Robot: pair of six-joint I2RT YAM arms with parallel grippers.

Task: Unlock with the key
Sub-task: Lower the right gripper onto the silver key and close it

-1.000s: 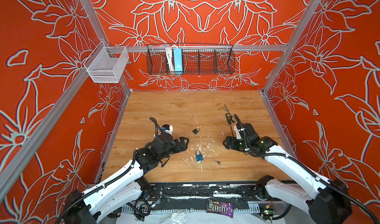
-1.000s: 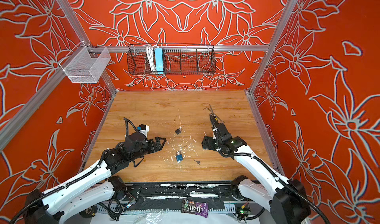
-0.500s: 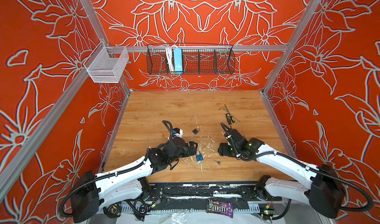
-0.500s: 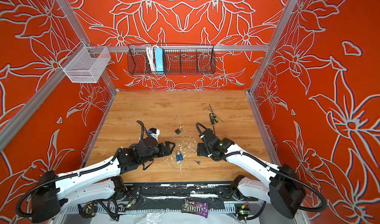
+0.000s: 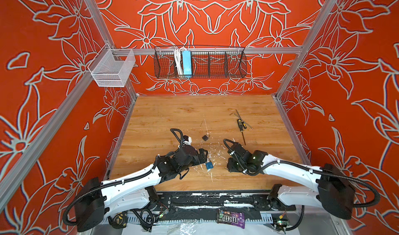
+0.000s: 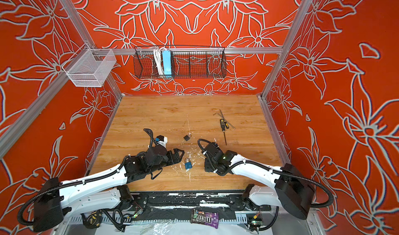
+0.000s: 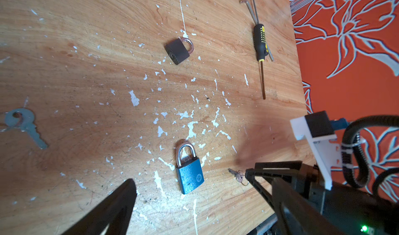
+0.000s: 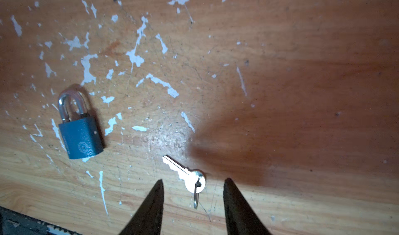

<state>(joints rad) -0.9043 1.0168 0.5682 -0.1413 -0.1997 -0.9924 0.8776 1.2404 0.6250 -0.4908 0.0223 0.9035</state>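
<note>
Closest to the front edge of the desk (image 5: 168, 115), the right gripper (image 8: 194, 180) reaches down over the small silver key (image 8: 175, 166). Its fingers (image 8: 152, 203) stand partway apart, one on each side of the key's round bow. Bare wood shows on both sides, so nothing is gripped yet. The key lies flat, its split ring (image 8: 196, 198) trailing back between the fingers. Its blade runs out past the fingertips, slanting toward the blue padlock (image 8: 81, 136). The long axis therefore lies diagonally to the gripper's reach, not straight along it. A pinch here would, I judge, catch the bow by its edges. Being thin and flat on the wood, the key may skate away rather than lift.

Just beyond, and to the left in both top views, the blue padlock lies flat. Its shackle is seated and points toward the back of the desk, and its body end faces the front. The left gripper (image 5: 204, 155) hovers just beside it, fingers spread wide and empty. This arm is the nearer to the lock, and the right arm is the nearer to the key.

A larger grey key (image 7: 23, 125) shows in the left wrist view, well apart from the lock. Farther back lie a dark padlock (image 5: 205, 138), then a screwdriver (image 5: 241, 125) and hex keys (image 5: 236, 115).
</note>
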